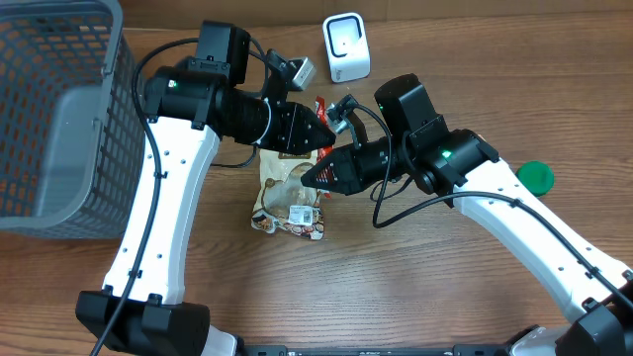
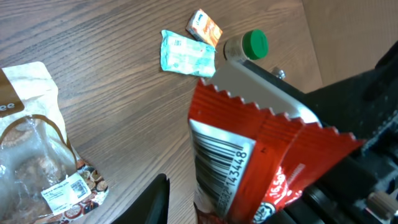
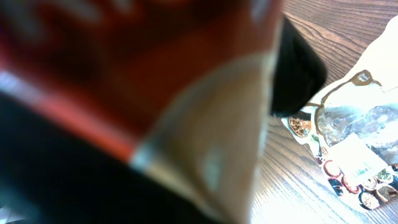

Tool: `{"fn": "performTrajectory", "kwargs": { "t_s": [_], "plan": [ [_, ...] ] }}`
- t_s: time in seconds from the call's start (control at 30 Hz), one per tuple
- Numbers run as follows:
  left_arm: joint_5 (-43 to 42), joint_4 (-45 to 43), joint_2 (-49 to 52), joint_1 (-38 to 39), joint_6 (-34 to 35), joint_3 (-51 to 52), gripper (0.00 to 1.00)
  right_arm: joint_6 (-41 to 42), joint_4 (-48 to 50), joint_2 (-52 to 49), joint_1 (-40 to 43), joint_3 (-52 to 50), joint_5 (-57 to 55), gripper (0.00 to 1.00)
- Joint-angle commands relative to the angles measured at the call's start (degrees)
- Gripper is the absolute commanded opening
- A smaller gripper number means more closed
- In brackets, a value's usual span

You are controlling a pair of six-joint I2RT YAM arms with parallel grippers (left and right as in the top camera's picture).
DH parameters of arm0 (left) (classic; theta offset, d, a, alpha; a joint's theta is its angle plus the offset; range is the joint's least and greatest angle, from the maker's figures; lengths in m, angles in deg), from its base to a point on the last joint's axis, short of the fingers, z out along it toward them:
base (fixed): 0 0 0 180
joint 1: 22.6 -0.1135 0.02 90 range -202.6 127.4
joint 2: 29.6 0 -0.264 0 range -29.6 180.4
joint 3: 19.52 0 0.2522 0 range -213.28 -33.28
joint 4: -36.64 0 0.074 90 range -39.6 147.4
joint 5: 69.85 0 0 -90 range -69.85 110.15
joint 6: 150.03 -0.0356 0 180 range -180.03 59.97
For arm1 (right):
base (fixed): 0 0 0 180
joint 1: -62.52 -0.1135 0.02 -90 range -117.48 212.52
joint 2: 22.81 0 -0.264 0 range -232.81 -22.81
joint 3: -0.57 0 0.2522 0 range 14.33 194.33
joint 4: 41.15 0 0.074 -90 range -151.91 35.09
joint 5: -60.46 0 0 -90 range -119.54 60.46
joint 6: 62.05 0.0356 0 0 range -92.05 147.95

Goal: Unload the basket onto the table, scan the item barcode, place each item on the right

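The red packet (image 2: 261, 155) is held in the air above the table (image 1: 396, 287), between the two grippers, with its barcode (image 2: 219, 163) turned toward the left wrist camera. The right gripper (image 1: 309, 178) is seen with its jaws clenched, apparently on the red packet, which fills the right wrist view as a blur. The left gripper (image 1: 324, 129) is positioned at the packet with its jaws released: a gap is seen between its one visible finger (image 2: 155, 200) and the packet. A clear snack bag (image 1: 290, 203) is laid on the table below, well apart from the white scanner (image 1: 345, 46).
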Motion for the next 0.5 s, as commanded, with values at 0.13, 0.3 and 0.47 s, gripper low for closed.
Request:
{"fn": "performTrajectory", "kwargs": {
  "t_s": [0.13, 0.3, 0.47],
  "plan": [
    [1.9, -1.1, 0.3, -0.3, 2.1, 0.0, 0.17, -0.3, 0.2, 1.5, -0.1, 0.9, 1.2, 0.04],
    [1.7, -1.0, 0.3, -0.3, 2.7, 0.0, 0.04, -0.4, 0.2, 1.5, -0.1, 0.9, 1.2, 0.04],
    [2.2, -1.3, 0.3, -0.4, 4.0, 0.0, 0.04, -0.8, 0.4, 1.5, 0.3, 0.9, 0.2, 0.24]
  ]
}}
